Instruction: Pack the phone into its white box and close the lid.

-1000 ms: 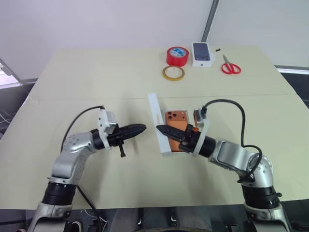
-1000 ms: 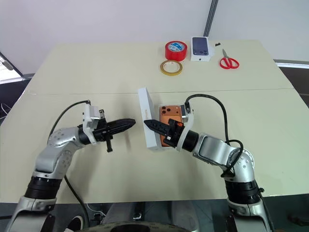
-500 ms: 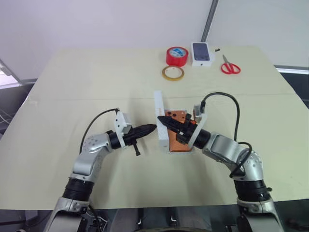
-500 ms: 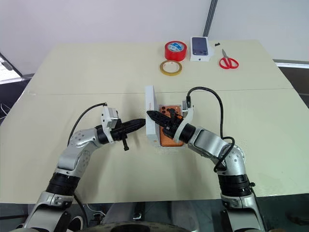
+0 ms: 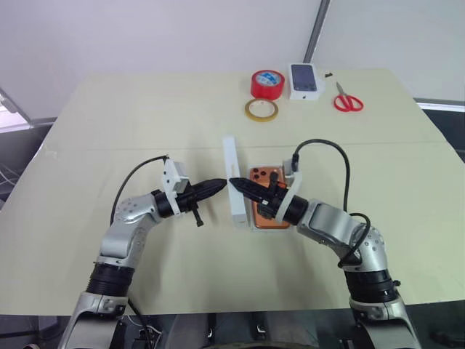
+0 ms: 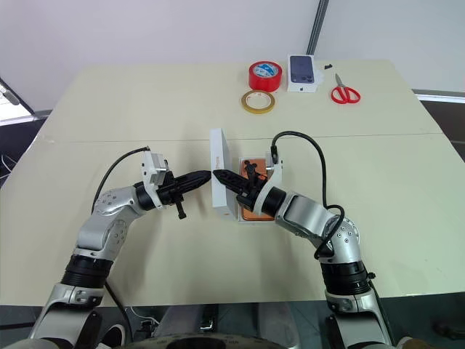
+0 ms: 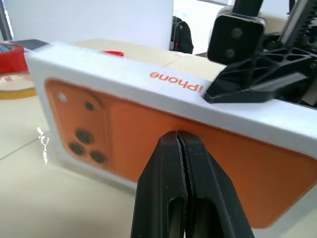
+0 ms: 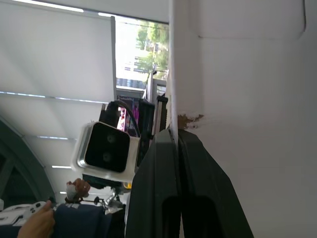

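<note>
Closing the white rimmed cardboard lid (image 5: 233, 181) over the flat copper-orange phone (image 5: 269, 196).

My left claw (image 5: 219, 185), fingers together and empty, points level at the lid's outer face; the lid stands nearly upright on its long edge along the left side of the shallow white cardboard tray (image 5: 253, 225), where the phone lies. My right claw (image 5: 237, 182), also pinched together, touches the lid's top edge. The tray's floor is hidden under phone and arm.
</note>
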Available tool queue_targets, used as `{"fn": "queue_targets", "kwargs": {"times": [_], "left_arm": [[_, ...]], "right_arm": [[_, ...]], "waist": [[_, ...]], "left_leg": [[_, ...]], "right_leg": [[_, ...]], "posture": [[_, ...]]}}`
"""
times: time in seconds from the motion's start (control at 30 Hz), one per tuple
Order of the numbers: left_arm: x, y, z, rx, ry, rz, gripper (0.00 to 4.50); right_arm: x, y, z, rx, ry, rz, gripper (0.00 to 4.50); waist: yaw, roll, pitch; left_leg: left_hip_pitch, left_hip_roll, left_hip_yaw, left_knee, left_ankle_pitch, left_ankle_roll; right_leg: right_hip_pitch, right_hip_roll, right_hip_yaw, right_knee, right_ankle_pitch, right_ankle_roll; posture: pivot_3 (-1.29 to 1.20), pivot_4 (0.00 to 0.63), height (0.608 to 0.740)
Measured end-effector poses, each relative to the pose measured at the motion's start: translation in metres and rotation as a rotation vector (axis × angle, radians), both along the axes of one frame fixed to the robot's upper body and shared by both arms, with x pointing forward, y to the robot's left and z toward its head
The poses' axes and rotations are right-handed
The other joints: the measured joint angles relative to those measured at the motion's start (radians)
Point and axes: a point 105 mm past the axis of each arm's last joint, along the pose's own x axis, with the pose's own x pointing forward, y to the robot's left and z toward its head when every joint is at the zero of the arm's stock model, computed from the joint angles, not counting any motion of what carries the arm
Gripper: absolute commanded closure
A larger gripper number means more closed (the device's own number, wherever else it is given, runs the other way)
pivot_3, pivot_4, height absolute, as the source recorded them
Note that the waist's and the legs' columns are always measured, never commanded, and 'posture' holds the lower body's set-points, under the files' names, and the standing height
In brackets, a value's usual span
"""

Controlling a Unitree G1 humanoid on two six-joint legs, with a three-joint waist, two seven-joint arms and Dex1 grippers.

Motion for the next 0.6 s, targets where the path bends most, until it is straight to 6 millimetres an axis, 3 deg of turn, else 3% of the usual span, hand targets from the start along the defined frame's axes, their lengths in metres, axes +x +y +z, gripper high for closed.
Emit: {"fn": "queue_targets", "kwargs": {"times": [0.5,0.6], "left_arm": [[-0.003,-0.009,-0.009,-0.001,0.021,-0.01,4.45],[-0.003,-0.02,-0.02,0.002,0.043,-0.019,4.5]], "right_arm": [[0.006,-0.009,-0.013,-0.075,-0.009,-0.04,4.5],[0.007,-0.017,-0.013,-0.065,-0.006,-0.065,3.61]], "waist": [[0.003,0.0,0.0],[0.004,0.0,0.0]], "left_leg": [[0.0,0.0,0.0,0.0,0.0,0.0],[0.0,0.0,0.0,0.0,0.0,0.0]], "right_leg": [[0.0,0.0,0.0,-0.001,0.0,0.0],[0.001,0.0,0.0,-0.002,0.0,0.0]], "posture": [[0.0,0.15,0.74],[0.0,0.15,0.74]]}}
